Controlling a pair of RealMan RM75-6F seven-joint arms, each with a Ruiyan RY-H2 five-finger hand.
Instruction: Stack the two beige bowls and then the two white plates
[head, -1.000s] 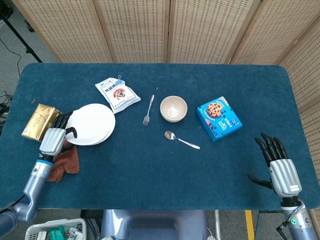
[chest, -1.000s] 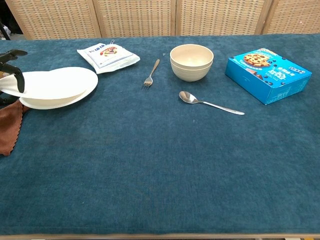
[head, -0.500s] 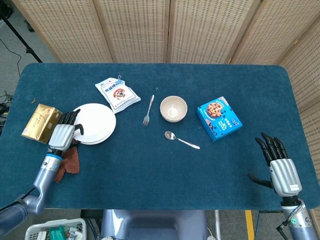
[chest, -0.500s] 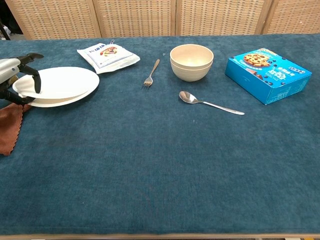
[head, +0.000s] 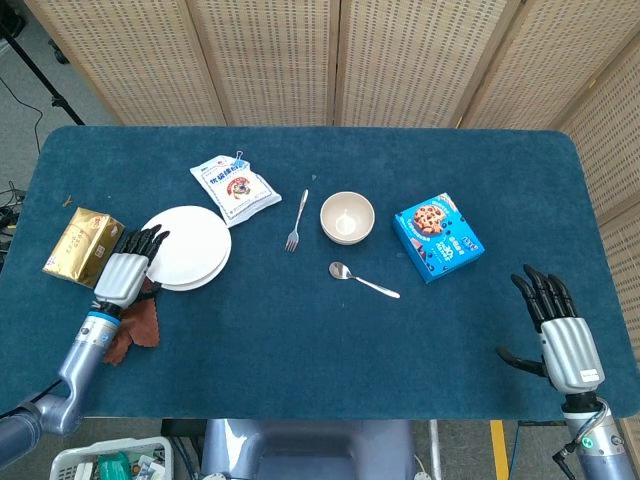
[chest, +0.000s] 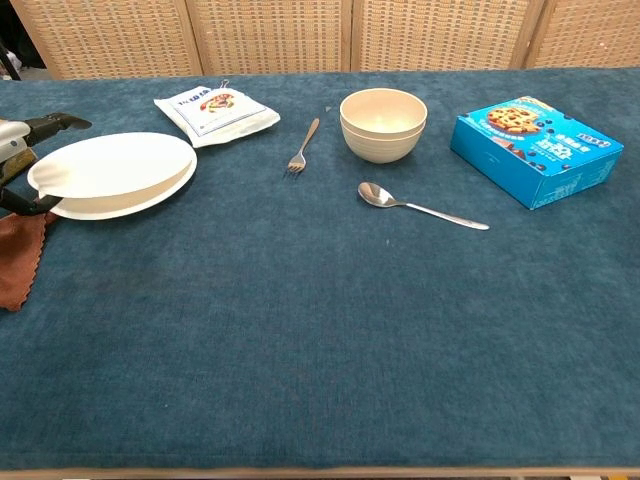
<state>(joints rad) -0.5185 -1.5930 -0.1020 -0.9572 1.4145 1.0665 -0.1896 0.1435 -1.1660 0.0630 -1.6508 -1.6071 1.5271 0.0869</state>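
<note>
While the two beige bowls (chest: 383, 124) sit nested mid-table, the two white plates (head: 186, 247) lie stacked, top one tilted, the left hand (head: 128, 273) at their rim with fingers spread, the right hand (head: 556, 330) empty, fingers apart

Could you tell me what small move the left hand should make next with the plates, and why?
Probably draw the left hand clear to the left. The two white plates already lie one on the other, slightly offset, and the beige bowls are nested. The hand's fingers sit at the plates' left edge, so sliding straight away should avoid dragging the top plate.
</note>
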